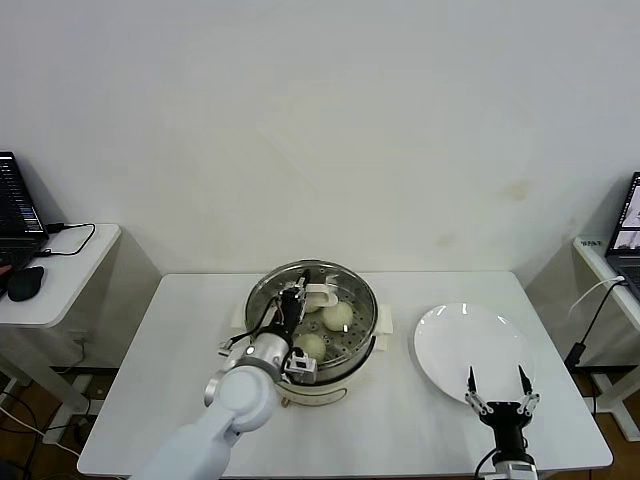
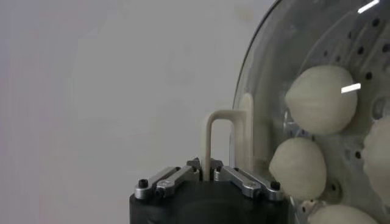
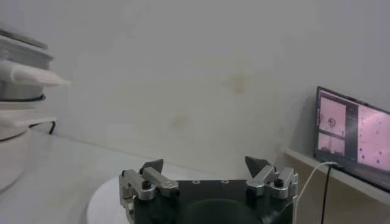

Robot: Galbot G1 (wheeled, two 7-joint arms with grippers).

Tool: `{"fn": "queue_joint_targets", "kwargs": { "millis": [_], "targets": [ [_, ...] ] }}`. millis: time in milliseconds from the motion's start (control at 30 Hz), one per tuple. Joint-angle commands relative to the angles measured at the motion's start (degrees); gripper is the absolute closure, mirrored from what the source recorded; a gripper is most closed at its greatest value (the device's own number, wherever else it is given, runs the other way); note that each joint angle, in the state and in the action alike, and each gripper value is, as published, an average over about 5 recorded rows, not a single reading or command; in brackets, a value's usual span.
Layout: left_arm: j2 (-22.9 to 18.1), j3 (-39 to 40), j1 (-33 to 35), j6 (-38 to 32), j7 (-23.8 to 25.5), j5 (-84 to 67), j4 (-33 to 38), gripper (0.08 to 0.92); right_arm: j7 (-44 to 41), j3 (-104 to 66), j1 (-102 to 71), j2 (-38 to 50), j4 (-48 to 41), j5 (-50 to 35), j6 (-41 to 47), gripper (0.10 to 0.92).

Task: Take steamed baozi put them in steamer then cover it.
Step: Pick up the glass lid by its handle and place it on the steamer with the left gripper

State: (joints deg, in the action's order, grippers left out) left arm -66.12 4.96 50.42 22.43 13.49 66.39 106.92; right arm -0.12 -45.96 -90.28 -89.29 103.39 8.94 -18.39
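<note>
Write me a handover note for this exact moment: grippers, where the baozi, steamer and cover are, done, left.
Left gripper: shut on the cover's cream handle, over the steamer at table centre.
Right gripper: open, empty, idle at the near edge of the white plate.
Cover: glass lid over the steamer; whether it is fully seated cannot be told.
Baozi: on the perforated tray under the glass; the left wrist view shows four, two cut off at the frame edges. None on the plate.
Done: baozi loaded, cover brought over the pot.
Left: confirm the cover sits on the rim, release the handle, withdraw the left arm.
</note>
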Motion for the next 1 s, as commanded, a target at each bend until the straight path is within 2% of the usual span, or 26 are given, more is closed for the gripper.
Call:
{"fn": "queue_joint_targets", "kwargs": {
  "millis": [33, 700, 800, 1000],
  "targets": [
    [-0.55, 1.0, -0.55, -0.09, -0.08, 0.79, -0.85, 0.849, -0.03, 0.13, 0.03, -0.08, -0.06, 0.08, 0.04, 0.203],
    [-0.68, 0.53, 0.22, -0.51, -0.63, -0.06, -1.24, 0.846, -0.11, 0.31, -0.12, 0.09, -0.18, -0.01, -0.11, 0.203],
    [-0.63, 0.29, 0.49, -0.47, -0.99, -0.55, -0.57, 0.8, -0.12, 0.36, -0.08, 0.1, -0.2, 0.0, -0.08, 0.203],
    [0.5, -1.07, 3.87, -0.41, -2.04, -3.25, 3.06, 0.628, -0.16, 0.5, -0.15, 0.14, -0.17, 0.07, -0.04, 0.203]
  ]
}}
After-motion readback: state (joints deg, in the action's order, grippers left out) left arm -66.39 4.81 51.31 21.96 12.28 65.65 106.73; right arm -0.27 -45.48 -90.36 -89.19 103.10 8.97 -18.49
